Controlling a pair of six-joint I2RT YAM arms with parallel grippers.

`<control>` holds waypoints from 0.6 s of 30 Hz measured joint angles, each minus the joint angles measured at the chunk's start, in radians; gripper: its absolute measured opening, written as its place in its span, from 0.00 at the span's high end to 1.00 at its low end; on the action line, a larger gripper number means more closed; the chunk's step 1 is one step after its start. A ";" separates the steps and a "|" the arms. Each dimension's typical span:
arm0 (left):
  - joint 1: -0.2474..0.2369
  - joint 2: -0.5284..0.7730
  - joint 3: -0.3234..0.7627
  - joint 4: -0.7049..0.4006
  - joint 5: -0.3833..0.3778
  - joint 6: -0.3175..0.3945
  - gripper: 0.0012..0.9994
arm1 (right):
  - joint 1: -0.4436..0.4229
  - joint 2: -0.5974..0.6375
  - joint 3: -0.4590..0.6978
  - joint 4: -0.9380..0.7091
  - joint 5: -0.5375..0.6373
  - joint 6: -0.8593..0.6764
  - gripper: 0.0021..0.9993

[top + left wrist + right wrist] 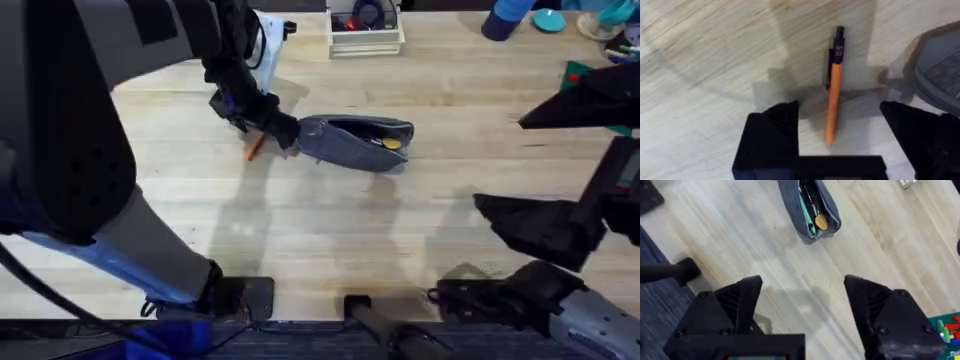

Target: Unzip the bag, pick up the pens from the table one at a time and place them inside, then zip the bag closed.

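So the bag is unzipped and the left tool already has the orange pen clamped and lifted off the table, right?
Not quite. The bag is unzipped, but the left tool is open. In the left wrist view the orange pen lies on the table between its fingers, not clamped.

You see the blue-grey bag [355, 142] lying on its side on the light wood table [330, 230], unzipped, with items showing inside. One orange pen [833, 90] with a dark tip lies flat just beside its end.
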 joint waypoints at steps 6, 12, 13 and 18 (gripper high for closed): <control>0.000 0.000 -0.001 0.005 -0.016 0.000 0.16 | 0.000 0.000 0.000 0.000 0.000 0.000 0.00; 0.000 0.000 -0.004 0.001 -0.005 -0.002 0.93 | 0.000 0.000 0.000 0.000 0.000 0.000 0.00; -0.002 0.000 -0.004 0.005 -0.005 -0.002 0.95 | 0.000 0.000 0.000 0.000 0.000 0.000 0.00; -0.002 -0.001 -0.004 0.005 -0.003 -0.003 0.96 | 0.000 0.000 0.000 0.000 0.000 0.000 0.00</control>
